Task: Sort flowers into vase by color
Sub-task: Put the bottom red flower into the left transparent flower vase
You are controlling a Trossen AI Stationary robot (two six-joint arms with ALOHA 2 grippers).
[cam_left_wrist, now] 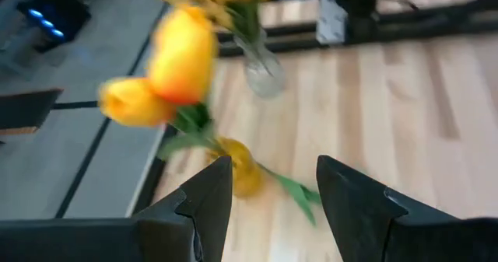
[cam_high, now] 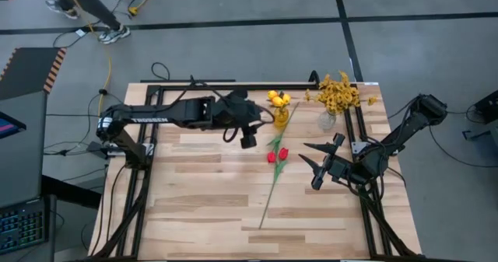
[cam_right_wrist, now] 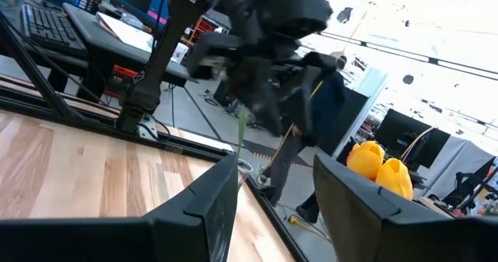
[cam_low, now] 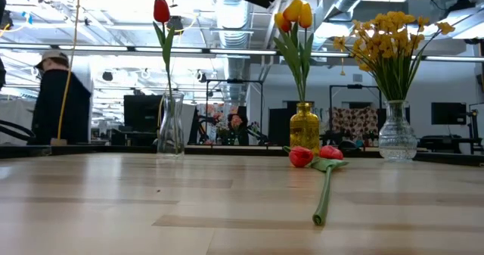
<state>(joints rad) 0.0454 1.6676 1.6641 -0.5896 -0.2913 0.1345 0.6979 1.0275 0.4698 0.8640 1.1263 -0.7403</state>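
Two red tulips (cam_high: 278,155) lie on the table's middle, their long green stem (cam_high: 268,196) running toward the near edge. A third red tulip (cam_low: 161,10) stands in a clear vase (cam_low: 170,126). Yellow-orange tulips (cam_high: 278,99) stand in an amber vase (cam_low: 304,126). Mustard blossoms (cam_high: 338,92) fill another clear vase (cam_low: 397,132). My left gripper (cam_high: 247,140) hangs open in the air left of the amber vase (cam_left_wrist: 237,165). My right gripper (cam_high: 305,152) is open just right of the lying tulips, touching nothing.
All three vases stand in a row along the table's far edge. A black frame (cam_high: 144,200) runs along the table's left and right sides. Bare wood lies toward the near edge. A person (cam_low: 57,100) stands beyond the table on the left.
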